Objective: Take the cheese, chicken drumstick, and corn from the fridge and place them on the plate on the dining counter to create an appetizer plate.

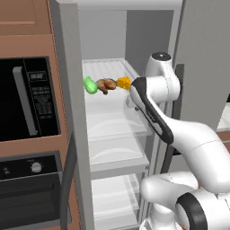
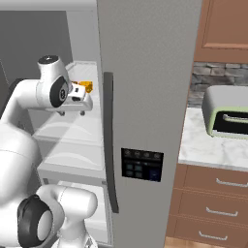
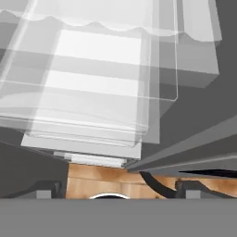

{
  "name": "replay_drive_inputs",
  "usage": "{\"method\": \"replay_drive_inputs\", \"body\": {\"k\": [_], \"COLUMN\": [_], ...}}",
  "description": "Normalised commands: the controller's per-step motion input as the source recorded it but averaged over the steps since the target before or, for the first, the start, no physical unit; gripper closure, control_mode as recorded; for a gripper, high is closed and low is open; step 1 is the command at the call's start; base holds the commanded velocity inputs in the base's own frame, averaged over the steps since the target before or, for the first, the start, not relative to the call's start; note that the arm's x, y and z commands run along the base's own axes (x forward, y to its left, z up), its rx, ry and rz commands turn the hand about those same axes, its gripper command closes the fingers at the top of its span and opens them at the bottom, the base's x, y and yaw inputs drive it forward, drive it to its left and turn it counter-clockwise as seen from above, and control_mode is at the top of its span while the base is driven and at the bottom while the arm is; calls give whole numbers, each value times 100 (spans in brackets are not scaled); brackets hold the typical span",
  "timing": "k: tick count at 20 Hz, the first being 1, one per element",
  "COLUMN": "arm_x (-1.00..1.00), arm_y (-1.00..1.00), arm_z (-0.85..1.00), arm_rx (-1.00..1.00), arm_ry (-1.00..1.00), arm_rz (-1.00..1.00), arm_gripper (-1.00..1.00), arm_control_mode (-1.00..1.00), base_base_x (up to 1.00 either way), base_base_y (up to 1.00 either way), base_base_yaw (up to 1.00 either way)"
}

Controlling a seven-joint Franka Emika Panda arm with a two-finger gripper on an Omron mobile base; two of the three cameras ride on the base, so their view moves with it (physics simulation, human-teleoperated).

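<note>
1. End effector [image 2: 72, 113] sits inside the open fridge [image 1: 72, 112], pointing down at the glass shelves [image 3: 97, 88]. Fingers spread wide, nothing between them, nothing held.
2. In the right base view its white hand body sits just in front of the cheese [image 2: 86, 86], with the two short dark fingertips hanging below it, clear of the shelf surface.
3. Hand view looks down through stacked clear shelves to wood floor [image 3: 99, 183] at the bottom; no food in that view.
4. Cheese [image 1: 124, 82], chicken drumstick [image 1: 106, 85] and corn [image 1: 90, 85] sit in a row on the upper fridge shelf: corn leftmost near the fridge's left wall, drumstick in the middle, cheese rightmost next to the arm's wrist. The three touch or nearly touch.
5. All three foods are at roughly wrist height, none gripped.
6. Left of the fridge: black microwave [image 1: 29, 99] above a black oven [image 1: 31, 188], in brown cabinets.
7. Left fridge door [image 2: 145, 111] stands open; right one is shut, dark vertical handle and a small dark control panel [image 2: 141, 164] on its face.
8. Right of the door: white marble counter [image 2: 208, 147] carrying a grey-green toaster oven [image 2: 226, 116], brown drawers below.
</note>
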Motion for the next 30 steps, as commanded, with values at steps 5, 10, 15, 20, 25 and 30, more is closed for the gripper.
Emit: {"method": "replay_drive_inputs", "body": {"k": [5, 10, 15, 20, 25, 30], "arm_x": [2, 20, 14, 16, 31, 47], "arm_y": [5, 1, 35, 59, 26, 14], "arm_z": [0, 0, 6, 5, 0, 1], "arm_rx": [8, 18, 4, -9, 0, 3], "arm_ry": [-11, -1, 0, 0, 5, 3], "arm_rz": [-3, -6, -2, -5, -8, -12], "arm_gripper": [-100, -100, -100, -100, -100, -100], "arm_control_mode": [-100, -100, -100, -100, -100, -100], "base_base_x": [0, 0, 0, 0, 0, 0], "base_base_y": [0, 0, 0, 0, 0, 0], "base_base_yaw": [0, 0, 0, 0, 0, 0]}}
